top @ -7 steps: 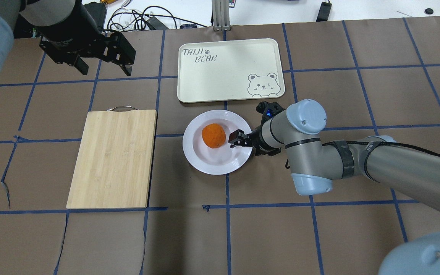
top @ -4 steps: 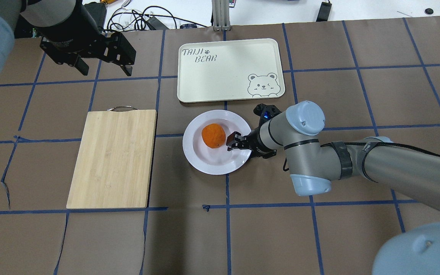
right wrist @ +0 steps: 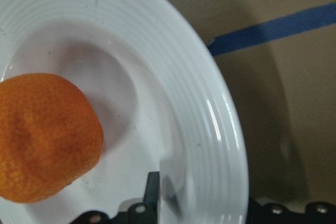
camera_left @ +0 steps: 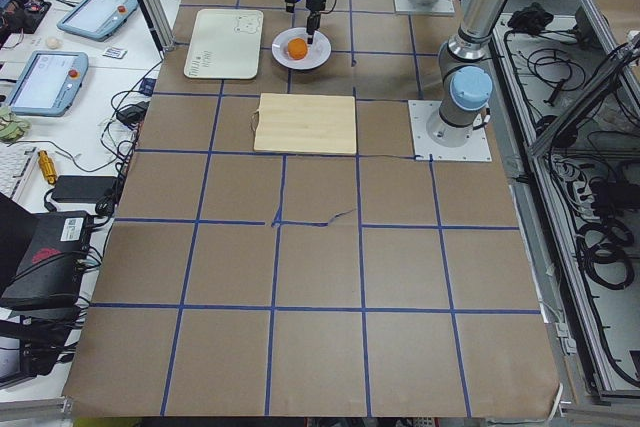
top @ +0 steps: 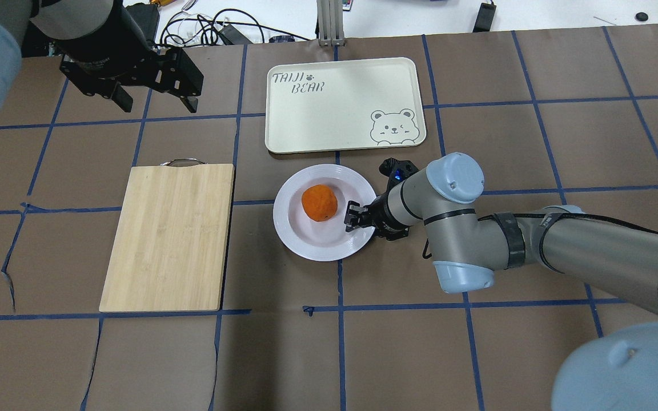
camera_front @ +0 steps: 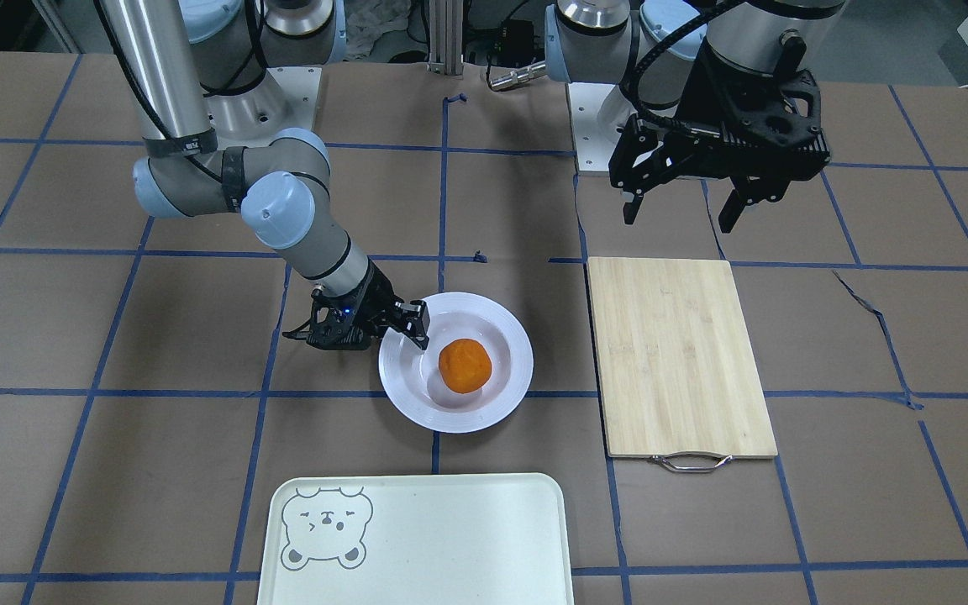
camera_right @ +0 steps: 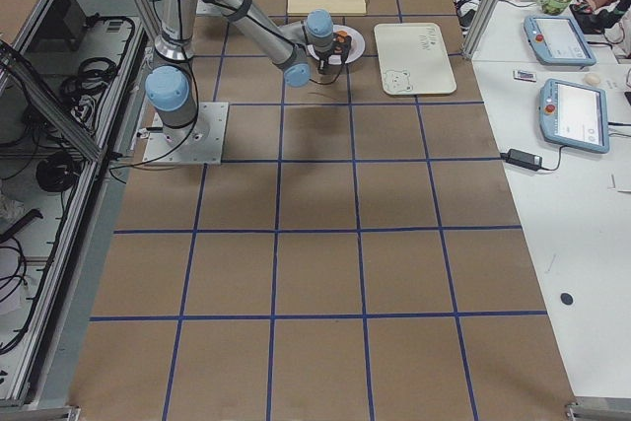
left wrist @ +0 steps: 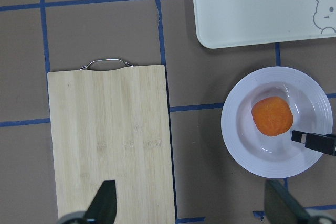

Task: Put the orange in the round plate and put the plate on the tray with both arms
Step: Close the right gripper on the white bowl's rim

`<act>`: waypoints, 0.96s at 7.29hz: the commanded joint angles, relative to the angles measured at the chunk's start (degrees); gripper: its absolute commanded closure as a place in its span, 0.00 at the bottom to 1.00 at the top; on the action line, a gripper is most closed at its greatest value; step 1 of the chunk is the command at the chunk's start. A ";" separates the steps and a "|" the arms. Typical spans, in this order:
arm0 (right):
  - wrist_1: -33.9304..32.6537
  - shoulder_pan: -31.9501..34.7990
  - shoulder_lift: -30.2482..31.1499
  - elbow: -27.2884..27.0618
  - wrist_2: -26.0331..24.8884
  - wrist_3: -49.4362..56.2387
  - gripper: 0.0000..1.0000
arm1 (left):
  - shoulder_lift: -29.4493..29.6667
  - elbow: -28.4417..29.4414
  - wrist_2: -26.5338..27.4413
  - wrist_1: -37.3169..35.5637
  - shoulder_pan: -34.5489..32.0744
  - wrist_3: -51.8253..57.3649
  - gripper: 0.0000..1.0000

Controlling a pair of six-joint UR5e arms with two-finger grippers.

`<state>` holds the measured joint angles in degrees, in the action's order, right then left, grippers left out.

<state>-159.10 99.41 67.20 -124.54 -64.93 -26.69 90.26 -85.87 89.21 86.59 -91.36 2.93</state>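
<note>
In the last second the right pincer [top: 353,217] has crept along the robot-right edge of the round plate [top: 317,248], first nudging in toward the orange [top: 319,202] and then easing back out to the rim, and it now seems lower, its fingers [right wrist: 152,188] drawn narrow with one tip inside the plate's well just beside the rim; whether they have closed on that rim I cannot tell. Nothing else has stirred: the orange lies in the plate's sunken centre, apart from the pincer, and the plate has not shifted on the bench [top: 477,354]. The tray [top: 340,108] waits just beyond the plate, on the side away from the robot, and the bamboo cutting board [top: 169,237] lies beside the plate on the robot's left. The left pincer [top: 157,107] hangs with its jaws spread wide and empty, well apart from the plate, past the board's handle end. So the first half of the job reads as done and the right arm [top: 534,245] looks to be settling a grip on the rim; the lift onto the tray has not begun, and held by one side alone the plate would likely tip and let the orange roll, so the left arm [top: 86,28] probably needs to reach the plate's opposite edge first
</note>
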 commanded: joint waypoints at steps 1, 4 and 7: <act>0.10 0.00 0.03 0.09 -0.19 -1.88 0.81 | 0.00 0.00 0.00 -0.02 -0.05 0.14 0.00; -0.33 0.00 0.91 0.61 -0.55 -5.47 0.90 | 0.00 0.00 0.09 -0.46 0.04 0.23 0.00; 0.28 -0.26 0.91 3.42 -0.11 -8.97 1.00 | 0.09 -0.08 0.09 -0.46 0.13 0.32 0.00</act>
<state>-159.02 99.25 68.06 -122.05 -65.42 -33.17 90.31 -85.88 89.23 86.08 -91.25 3.24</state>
